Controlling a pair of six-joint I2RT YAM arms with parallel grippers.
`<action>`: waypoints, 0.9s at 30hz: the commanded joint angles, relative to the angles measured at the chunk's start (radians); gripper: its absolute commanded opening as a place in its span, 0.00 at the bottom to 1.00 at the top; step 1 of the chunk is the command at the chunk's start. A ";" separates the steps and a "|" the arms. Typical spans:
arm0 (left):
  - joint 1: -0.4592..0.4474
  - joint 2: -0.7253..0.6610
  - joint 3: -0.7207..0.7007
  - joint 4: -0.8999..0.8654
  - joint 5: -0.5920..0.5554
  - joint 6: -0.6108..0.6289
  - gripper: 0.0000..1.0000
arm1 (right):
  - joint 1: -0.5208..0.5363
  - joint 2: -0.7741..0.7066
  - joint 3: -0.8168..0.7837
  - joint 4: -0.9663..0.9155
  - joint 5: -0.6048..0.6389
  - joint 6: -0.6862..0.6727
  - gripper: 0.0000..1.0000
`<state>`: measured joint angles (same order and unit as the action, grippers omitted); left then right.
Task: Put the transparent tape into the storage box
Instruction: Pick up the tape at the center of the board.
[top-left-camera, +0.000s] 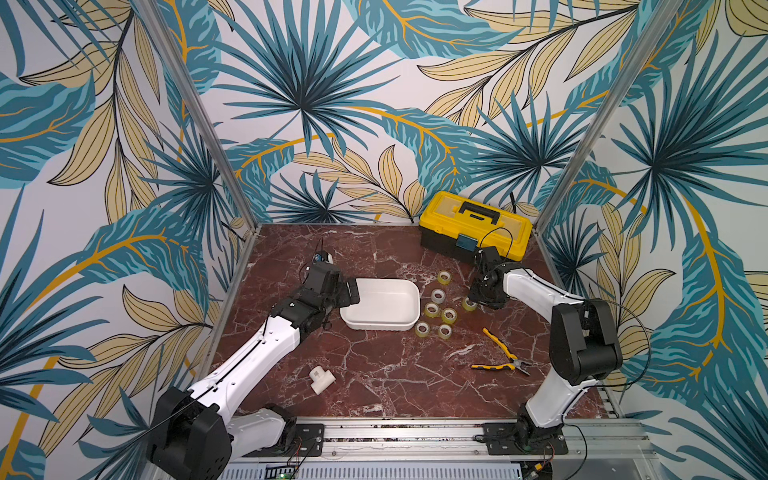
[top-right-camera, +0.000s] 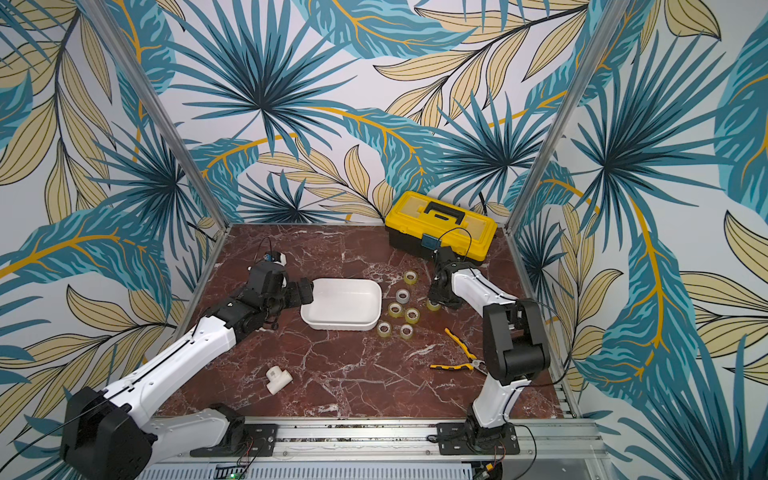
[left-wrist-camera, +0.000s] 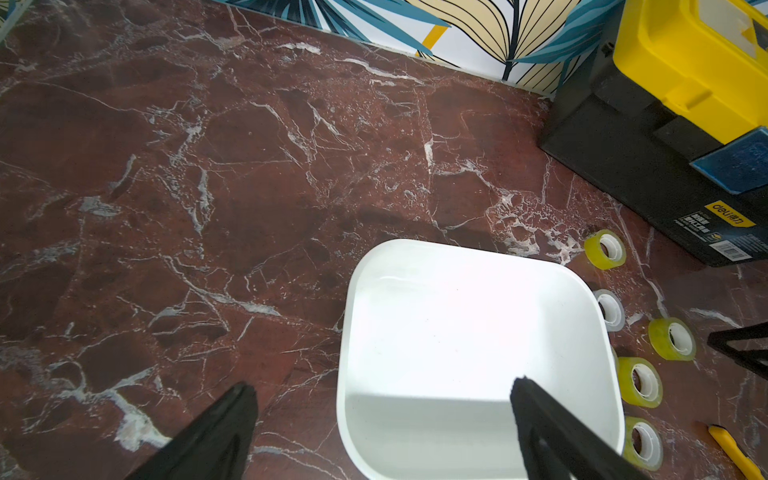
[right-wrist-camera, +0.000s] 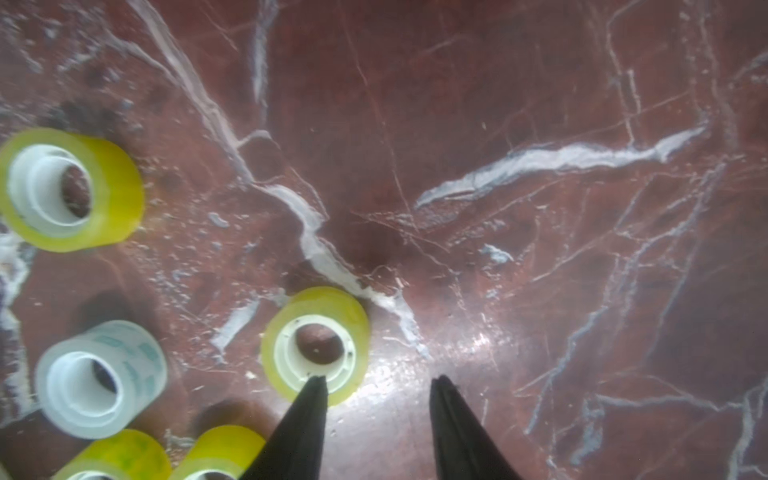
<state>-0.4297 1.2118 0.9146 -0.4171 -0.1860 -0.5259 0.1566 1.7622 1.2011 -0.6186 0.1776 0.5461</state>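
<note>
Red-marble surface (top-left-camera: 374, 365) sitting inside leaf-print walls (top-left-camera: 332, 83). L hand (left-wrist-camera: 382, 383) gaping wide over box (top-left-camera: 382, 325); R hand (right-wrist-camera: 378, 380) hanging half-spread, one finger at tape (right-wrist-camera: 320, 305).

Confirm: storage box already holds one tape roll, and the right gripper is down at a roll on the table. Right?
No. The storage box is empty, as the left wrist view shows; all seven rolls of transparent tape lie on the table beside it. The right gripper is down at a roll on the table, as you say.
</note>
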 joint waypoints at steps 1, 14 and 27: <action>0.017 0.020 0.025 0.009 0.004 0.020 1.00 | 0.000 0.036 0.006 0.007 -0.031 0.020 0.45; 0.135 0.065 -0.013 0.007 0.053 0.039 1.00 | 0.000 0.101 -0.043 0.073 -0.047 0.036 0.45; 0.135 0.216 -0.059 0.127 0.185 0.021 1.00 | 0.000 0.067 -0.096 0.099 -0.060 0.053 0.00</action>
<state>-0.2993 1.4151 0.8833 -0.3447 -0.0277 -0.5056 0.1558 1.8374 1.1450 -0.5102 0.1287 0.5903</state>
